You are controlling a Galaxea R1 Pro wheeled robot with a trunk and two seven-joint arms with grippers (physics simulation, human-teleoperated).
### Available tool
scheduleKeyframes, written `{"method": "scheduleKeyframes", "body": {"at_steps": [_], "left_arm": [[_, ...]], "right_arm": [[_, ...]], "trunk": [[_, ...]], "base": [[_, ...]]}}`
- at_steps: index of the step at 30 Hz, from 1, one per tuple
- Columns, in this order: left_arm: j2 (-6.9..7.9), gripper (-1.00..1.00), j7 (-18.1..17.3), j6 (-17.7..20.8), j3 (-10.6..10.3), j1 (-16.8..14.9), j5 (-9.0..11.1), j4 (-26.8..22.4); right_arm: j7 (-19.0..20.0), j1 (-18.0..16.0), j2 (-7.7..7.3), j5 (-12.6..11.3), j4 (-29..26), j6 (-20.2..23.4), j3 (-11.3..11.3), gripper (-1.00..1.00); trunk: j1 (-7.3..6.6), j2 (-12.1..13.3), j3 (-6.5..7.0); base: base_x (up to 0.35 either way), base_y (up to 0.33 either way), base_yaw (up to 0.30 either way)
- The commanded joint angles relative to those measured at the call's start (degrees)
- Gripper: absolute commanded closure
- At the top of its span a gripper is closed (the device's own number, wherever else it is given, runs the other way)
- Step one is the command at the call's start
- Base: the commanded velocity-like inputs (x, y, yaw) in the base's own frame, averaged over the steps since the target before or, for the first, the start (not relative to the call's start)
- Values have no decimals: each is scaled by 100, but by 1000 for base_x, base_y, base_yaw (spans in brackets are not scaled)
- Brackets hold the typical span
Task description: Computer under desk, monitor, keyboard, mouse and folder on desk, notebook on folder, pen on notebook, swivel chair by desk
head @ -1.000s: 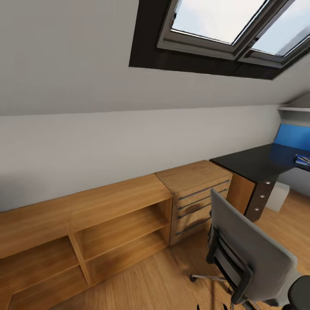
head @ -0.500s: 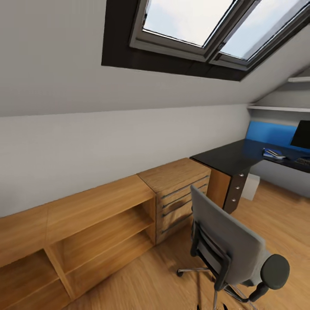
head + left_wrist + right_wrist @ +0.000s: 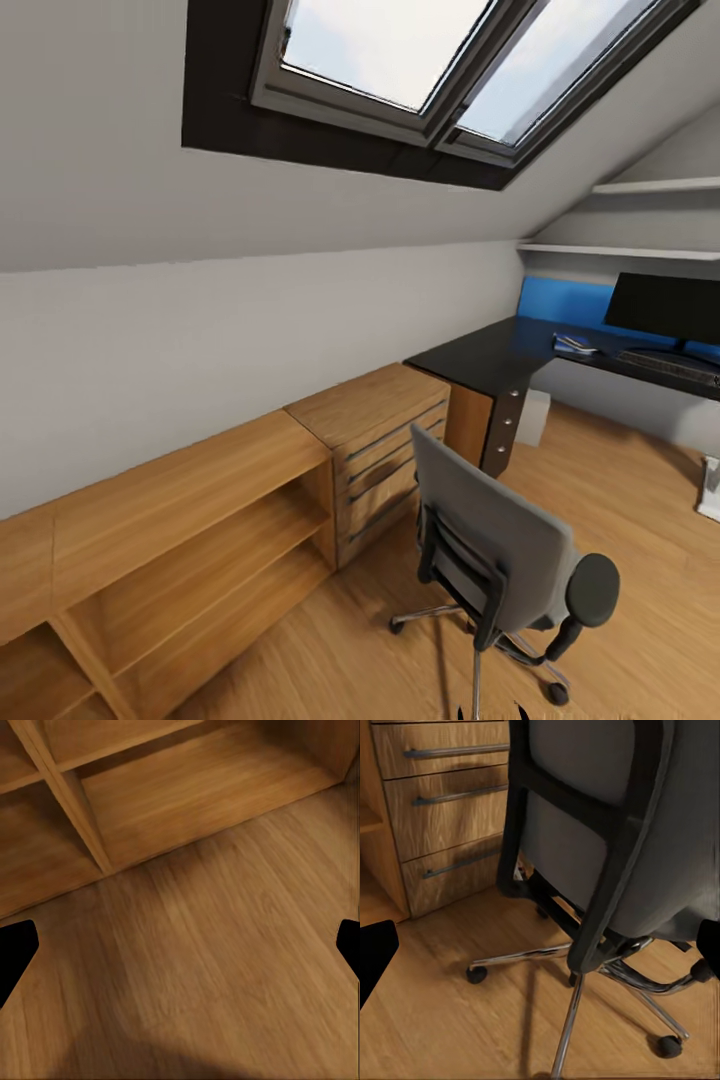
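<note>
The swivel chair stands on the wood floor with its grey back toward me, a little way from the desk. On the black desk top at the far right stand the monitor and, in front of it, the keyboard. The blue folder lies left of them with something pale on it. The notebook, pen and mouse are too small to make out. The pale computer sits under the desk. My left gripper is open over bare floor. My right gripper is open behind the swivel chair.
Low light-wood shelving and a wooden dresser line the wall on the left. The desk's black drawer unit adjoins the dresser. Skylights sit in the sloped ceiling. A white object stands at the right edge.
The whole view has swung to the right, so the camera moved. The monitor and keyboard have come into the picture, and the chair and shelving sit further left in it.
</note>
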Motion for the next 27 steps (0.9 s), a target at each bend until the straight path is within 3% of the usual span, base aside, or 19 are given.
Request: {"method": "scheduleKeyframes", "body": {"at_steps": [1,27], "left_arm": [[1,-100,35,-13,-50,-3,28,-1],[1,-100,35,-13,-50,-3,28,-4]], "right_arm": [[-55,-4,1,-4,-3,-1,48,-100],[-55,-4,1,3,-3,105,55,-100]], "trunk": [[0,-5,-10],[0,-5,-193]], "base": [[0,24,-256],[0,3,-156]]}}
